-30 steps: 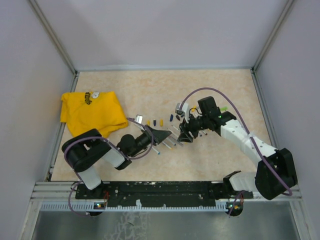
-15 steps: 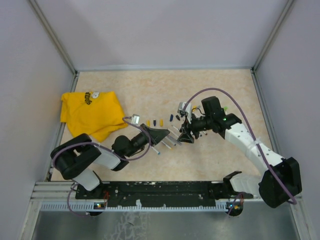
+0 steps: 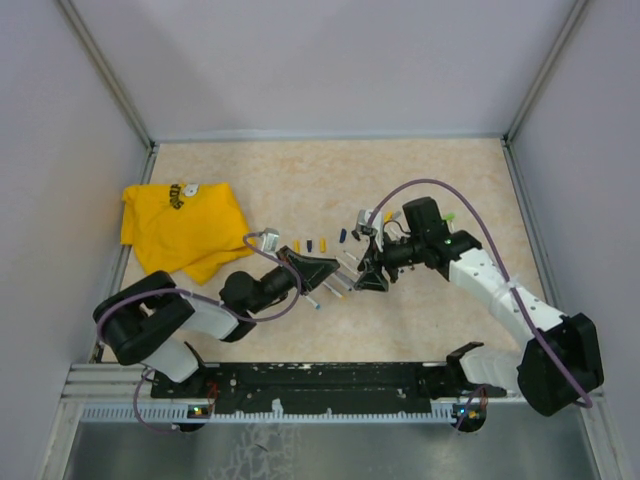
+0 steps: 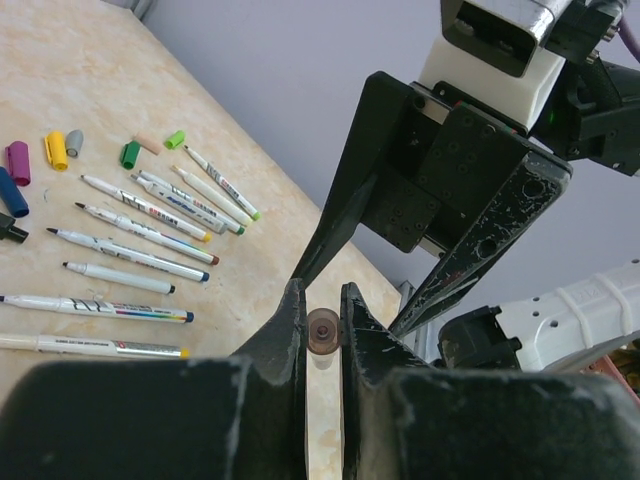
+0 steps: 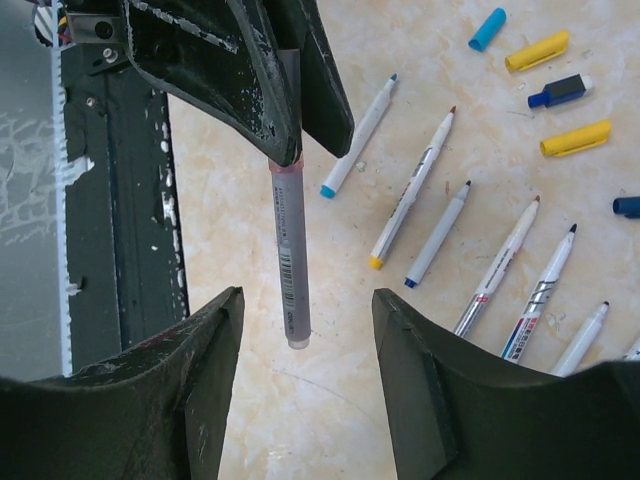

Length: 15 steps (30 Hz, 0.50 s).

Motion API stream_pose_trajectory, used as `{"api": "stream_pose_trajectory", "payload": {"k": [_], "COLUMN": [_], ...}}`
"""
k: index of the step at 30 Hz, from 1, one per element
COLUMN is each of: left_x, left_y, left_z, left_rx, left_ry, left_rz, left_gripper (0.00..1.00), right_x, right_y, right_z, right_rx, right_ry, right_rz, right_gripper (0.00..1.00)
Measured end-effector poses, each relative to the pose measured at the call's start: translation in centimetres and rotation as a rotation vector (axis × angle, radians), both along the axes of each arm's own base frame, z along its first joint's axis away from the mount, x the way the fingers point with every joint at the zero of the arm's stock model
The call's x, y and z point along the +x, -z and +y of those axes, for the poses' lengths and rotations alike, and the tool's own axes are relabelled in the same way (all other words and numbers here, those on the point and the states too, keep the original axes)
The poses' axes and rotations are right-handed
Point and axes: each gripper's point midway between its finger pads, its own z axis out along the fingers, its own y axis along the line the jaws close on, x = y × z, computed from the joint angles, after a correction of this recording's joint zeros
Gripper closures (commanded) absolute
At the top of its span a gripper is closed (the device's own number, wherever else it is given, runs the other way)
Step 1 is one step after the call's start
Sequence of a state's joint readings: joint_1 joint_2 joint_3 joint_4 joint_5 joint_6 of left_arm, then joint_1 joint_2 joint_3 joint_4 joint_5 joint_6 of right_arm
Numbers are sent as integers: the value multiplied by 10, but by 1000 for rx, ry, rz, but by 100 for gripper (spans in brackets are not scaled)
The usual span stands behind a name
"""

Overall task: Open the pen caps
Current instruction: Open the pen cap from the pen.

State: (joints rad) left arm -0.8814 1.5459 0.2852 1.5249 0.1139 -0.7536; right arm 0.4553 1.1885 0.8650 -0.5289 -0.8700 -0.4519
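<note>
**Left hand**: fingers drawn narrow and clamped on a single pen. The grip is near one end of the barrel. The rest of the barrel projects past the fingertips toward the right hand. In the left wrist view the pen shows end-on as a small brownish disc between the two fingers. It cannot be told whether this pen carries its cap.

**Right hand**: fingers set moderately apart, holding nothing. It faces the left hand tip to tip. The free end of the pen lies between its two fingers and touches neither.

**Pen caps**: loose on the worktop, none in either hand. They lie beyond the fingertips of both hands, on the side away from the arm bases. Blue, yellow and dark caps show in the right wrist view. Magenta, yellow, grey and green ones show in the left wrist view.

**Uncapped pens**: laid in a row on the worktop below the two hands, between them and the caps.

**Yellow cloth**: bunched on the worktop, well to the outer side of the left hand.
</note>
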Motion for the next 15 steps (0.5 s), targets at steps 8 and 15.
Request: {"api": "stream_pose_trajectory", "payload": {"k": [8,15], "left_x": [-4,-7], "left_y": [-2,-2], "left_z": [1,0], "left_rx": [10,17], "left_ry": [10,25], "left_rz": [-30,-46], "left_gripper": [100,100], "right_x": [1,1], "right_y": [-2,2], "right_z": [3,3], "right_rx": [22,24], "right_ry": [-9,-4], "right_rz": [-15,-11], "right_gripper": [45,45]}}
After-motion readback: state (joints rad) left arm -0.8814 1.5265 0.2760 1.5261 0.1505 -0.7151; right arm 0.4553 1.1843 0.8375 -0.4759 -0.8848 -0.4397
